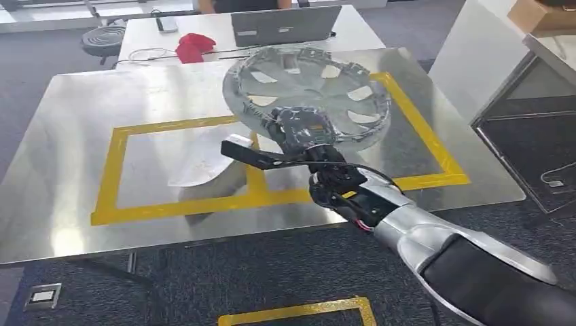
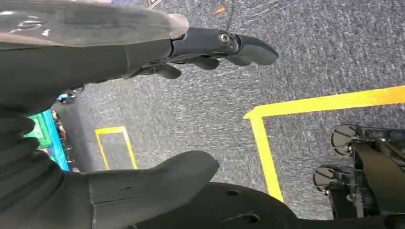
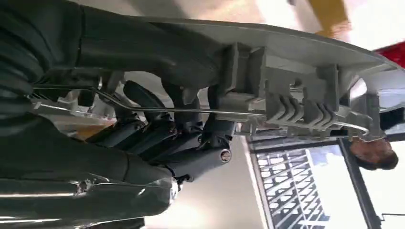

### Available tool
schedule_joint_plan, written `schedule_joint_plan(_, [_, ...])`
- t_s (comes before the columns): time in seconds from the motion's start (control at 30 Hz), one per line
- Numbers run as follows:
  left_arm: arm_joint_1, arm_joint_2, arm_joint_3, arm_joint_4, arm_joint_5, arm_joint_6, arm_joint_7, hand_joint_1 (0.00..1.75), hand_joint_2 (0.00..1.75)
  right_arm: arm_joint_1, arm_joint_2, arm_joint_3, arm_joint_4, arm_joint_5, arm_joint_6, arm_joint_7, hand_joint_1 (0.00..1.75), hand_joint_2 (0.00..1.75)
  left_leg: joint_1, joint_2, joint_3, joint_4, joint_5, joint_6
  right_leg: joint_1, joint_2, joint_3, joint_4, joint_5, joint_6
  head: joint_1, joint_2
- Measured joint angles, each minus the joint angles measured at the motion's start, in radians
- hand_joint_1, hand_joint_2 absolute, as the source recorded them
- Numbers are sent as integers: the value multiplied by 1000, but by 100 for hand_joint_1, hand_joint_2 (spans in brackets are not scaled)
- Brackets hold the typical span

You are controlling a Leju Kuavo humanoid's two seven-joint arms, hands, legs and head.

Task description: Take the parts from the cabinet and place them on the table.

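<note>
The near rim of the hubcap (image 1: 309, 95) is hidden behind the right hand (image 1: 302, 136) — where the fingers (image 3: 157, 138) meet the rim cannot be made out in the head view. In the right wrist view the hubcap runs off the picture's edge. A person (image 1: 244, 5) behind the far table (image 1: 353, 30) is cut off by the top edge. The left hand (image 2: 143, 62) is partly out of frame — its fingertips are blurred.

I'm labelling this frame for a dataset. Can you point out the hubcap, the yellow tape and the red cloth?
hubcap (image 1: 309, 85): head view, on a spoke near its centre.
yellow tape (image 1: 176, 124): head view, on the far strip of the left rectangle.
red cloth (image 1: 193, 47): head view, on the middle of the cloth.
</note>
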Motion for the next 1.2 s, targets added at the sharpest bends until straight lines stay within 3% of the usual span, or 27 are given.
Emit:
schedule_joint_plan(0.2, [0,0,0,0,-4,-1,0,0,175,9,-2,10,50,33,1,16,175,175,0,1,0,0,0,0,0,1,0,0,0,0,0,0])
schedule_joint_plan(0.4, [0,0,0,0,-10,-13,-2,0,175,12,-2,20,94,113,85,128,175,175,0,1,0,0,0,0,0,1,-1,0,0,0,0,0])
schedule_joint_plan(0.83, [0,0,0,0,-13,-16,-14,0,175,31,-6,23,146,118,119,132,175,175,0,2,0,0,0,0,0,3,-1,0,0,0,0,0])
schedule_joint_plan(0.87, [0,0,0,0,-13,-16,-15,0,175,31,-6,24,149,118,123,134,0,175,0,2,0,0,0,0,0,3,-1,0,0,0,0,0])
schedule_joint_plan(1.03, [1,0,0,0,-18,-11,-37,0,175,31,-10,24,159,119,153,151,0,175,0,2,0,0,0,0,0,2,-1,0,0,0,0,0])
schedule_joint_plan(1.07, [1,0,0,0,-16,-8,-43,0,0,32,-11,24,161,119,160,150,0,175,0,3,1,0,0,0,0,3,-1,0,0,0,0,0])
schedule_joint_plan(1.2, [0,0,0,0,-2,-8,-42,0,0,34,-16,21,170,110,172,140,0,175,0,3,1,0,0,0,0,3,0,0,0,0,0,0])
